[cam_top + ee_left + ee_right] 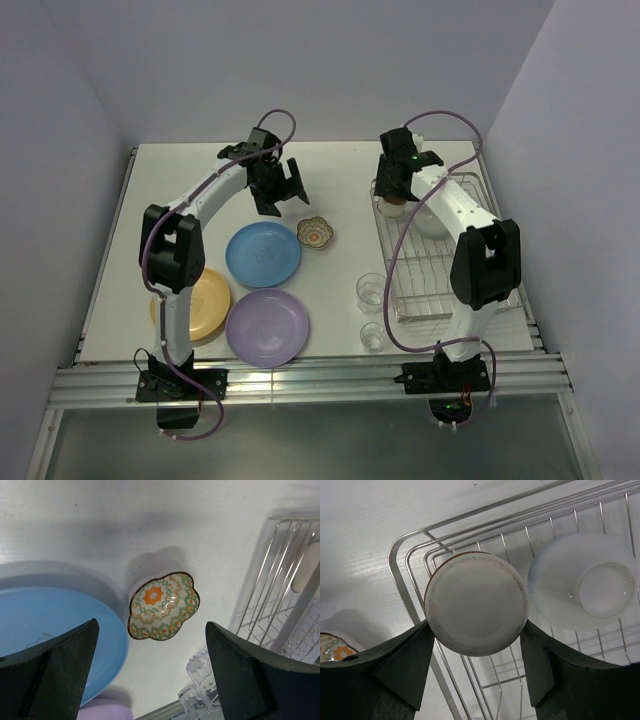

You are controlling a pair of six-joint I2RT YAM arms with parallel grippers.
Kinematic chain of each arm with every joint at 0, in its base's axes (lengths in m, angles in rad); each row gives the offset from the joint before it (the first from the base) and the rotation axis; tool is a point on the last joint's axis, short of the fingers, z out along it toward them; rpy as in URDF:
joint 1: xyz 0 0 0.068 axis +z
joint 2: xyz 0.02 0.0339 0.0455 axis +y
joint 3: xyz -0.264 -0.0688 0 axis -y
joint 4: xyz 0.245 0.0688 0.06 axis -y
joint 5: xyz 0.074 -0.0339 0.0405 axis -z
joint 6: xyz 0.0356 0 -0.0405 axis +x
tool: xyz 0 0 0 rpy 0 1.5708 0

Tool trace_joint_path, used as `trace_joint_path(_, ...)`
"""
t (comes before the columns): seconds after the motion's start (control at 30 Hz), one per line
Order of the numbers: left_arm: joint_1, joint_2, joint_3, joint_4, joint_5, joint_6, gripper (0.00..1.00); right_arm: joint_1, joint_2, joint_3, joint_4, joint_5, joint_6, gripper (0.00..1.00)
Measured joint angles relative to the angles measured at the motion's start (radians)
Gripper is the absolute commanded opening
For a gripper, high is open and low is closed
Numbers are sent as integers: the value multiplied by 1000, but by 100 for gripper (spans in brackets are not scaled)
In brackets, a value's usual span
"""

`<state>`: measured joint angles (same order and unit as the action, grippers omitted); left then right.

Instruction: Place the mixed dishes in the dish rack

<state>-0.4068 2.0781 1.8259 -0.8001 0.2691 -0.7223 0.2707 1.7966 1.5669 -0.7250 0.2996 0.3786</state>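
A white table (200, 170) fills the scene, with pale lavender walls (300, 60) rising at its far, left and right edges. Ribbed aluminium rails (320, 378) run along its near edge, and a glossy grey panel (320, 445) lies just outside them

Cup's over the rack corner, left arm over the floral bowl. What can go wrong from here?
The cup in the right gripper overlaps the rack's corner rim; released here it might catch the wire and tip.
It is close to the white bowl and may knock it.
The left gripper, open over the floral bowl, has the blue plate beside one finger; descending could clip it.
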Motion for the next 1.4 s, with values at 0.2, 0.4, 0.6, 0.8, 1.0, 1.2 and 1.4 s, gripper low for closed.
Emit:
trace_joint_path(0.2,-8,51,48,-30,-40,28,91,18,23,-50,30,63,-11,0)
trace_joint_path(0.4,-42,105,95,-37,-85,62,89,21,26,-97,57,116,-11,4)
trace_joint_path(0.6,-78,144,117,-34,-131,107,86,24,26,-135,89,136,-11,36)
trace_joint_path(0.8,-90,172,123,-35,-179,161,80,24,25,-163,110,132,-10,69)
trace_joint_path(1.0,-91,177,123,-35,-211,214,71,26,11,-169,108,121,-6,80)
trace_joint_path(1.2,-101,184,123,-37,-222,266,58,26,-53,-169,81,96,8,80)
trace_joint_path(1.4,-132,213,125,-47,-222,296,33,26,-145,-149,42,88,26,80)
